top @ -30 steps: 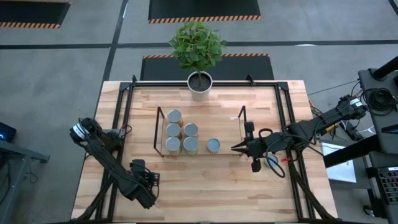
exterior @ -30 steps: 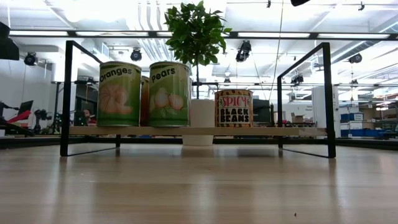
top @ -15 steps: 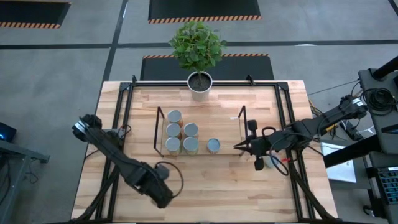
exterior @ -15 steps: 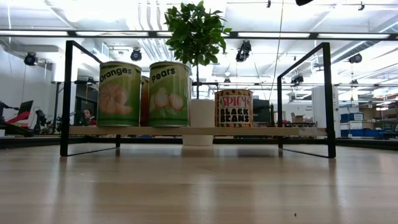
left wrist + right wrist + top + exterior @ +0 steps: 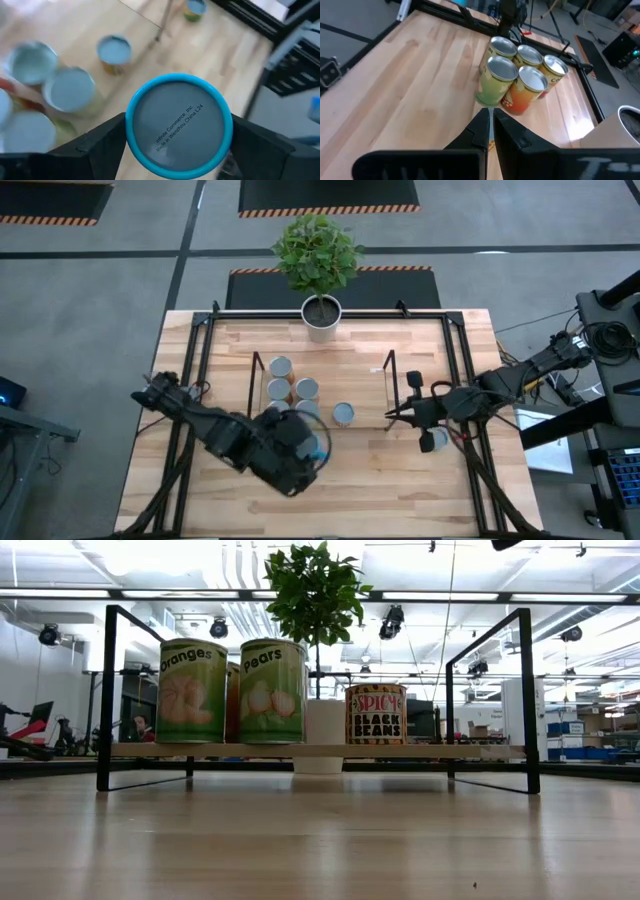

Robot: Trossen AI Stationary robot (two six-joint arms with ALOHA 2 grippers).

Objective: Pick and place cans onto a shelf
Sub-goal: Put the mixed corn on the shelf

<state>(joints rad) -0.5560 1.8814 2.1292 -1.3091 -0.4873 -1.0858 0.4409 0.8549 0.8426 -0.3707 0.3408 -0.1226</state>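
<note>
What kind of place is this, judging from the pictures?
Probably a robotics lab or workshop: a wooden table on a grey floor with hazard-striped mats, and exposed ceiling ducts in the room behind.

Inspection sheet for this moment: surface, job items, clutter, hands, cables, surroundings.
Surface: wood table, bare near the front edge.
Job's things: shelf holds several upright cans; two more, the held can and one on the table by the right arm, are off the shelf.
Clutter: potted plant at the table's far edge.
Hands: left hand grips the held can just in front of the shelf; right hand is shut and empty, by the shelf's right end.
Cables: loose cables along the right arm.
Surroundings: grey floor, striped mats.
</note>
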